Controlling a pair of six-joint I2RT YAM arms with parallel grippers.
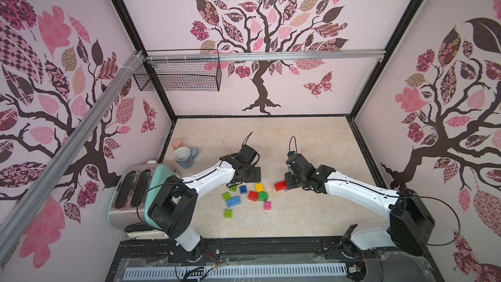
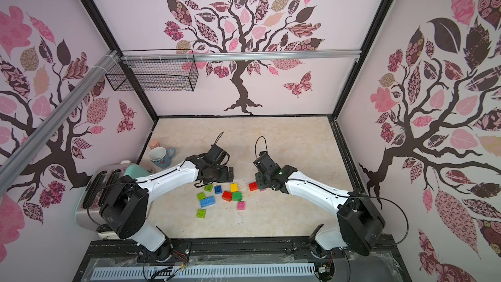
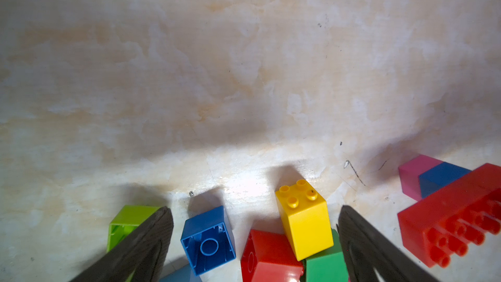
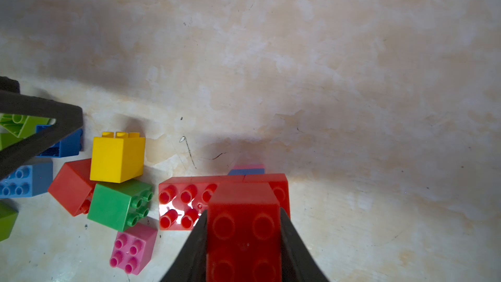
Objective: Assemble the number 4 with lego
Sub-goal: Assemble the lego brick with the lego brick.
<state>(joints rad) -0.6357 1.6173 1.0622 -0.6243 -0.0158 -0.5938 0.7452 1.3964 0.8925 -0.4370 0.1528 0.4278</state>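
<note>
Red square brick sits clamped in the right tool, touching or just short of the long red brick lying beyond its tips atop other bricks; advise aligning studs squarely and pressing straight, while the left tool, spread wide and empty, hangs over the yellow brick.

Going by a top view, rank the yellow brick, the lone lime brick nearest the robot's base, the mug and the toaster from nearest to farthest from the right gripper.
1. The yellow brick, just left of the right gripper.
2. The lone lime brick, front left.
3. The mug, back left.
4. The toaster, at the far left edge.
</note>
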